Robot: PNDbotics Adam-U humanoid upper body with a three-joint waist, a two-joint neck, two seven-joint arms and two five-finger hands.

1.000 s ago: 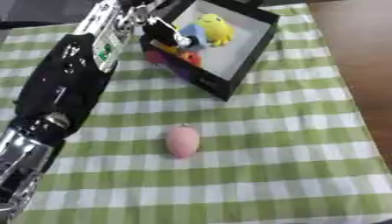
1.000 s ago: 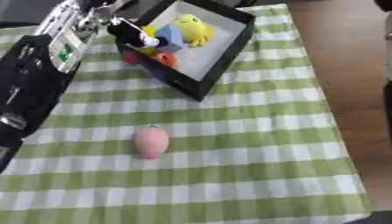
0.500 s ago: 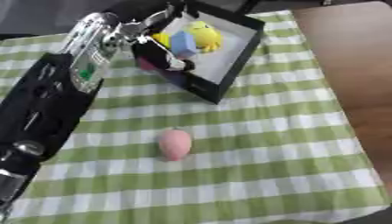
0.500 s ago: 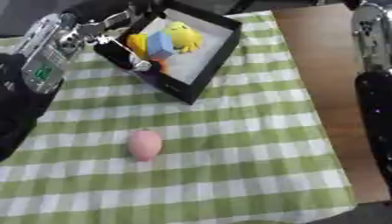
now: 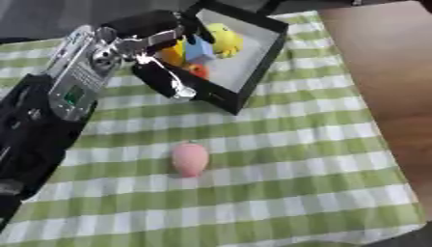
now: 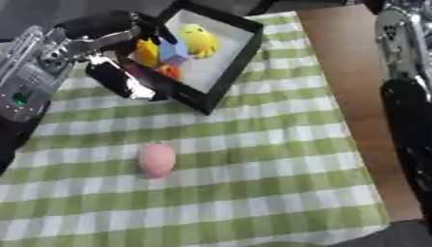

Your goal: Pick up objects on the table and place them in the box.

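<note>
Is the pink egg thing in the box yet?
No, it is still out. The pink egg-shaped thing lies on the green checked cloth, apart from the black box that holds the yellow toy.

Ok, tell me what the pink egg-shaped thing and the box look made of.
Pink egg-shaped thing: probably soft foam or rubber, matte, no glints on its rounded surface. Box: likely cardboard or thin board, black walls, pale flat floor, straight sharp edges.

Egg-shaped object on the tablecloth, before the box
</note>
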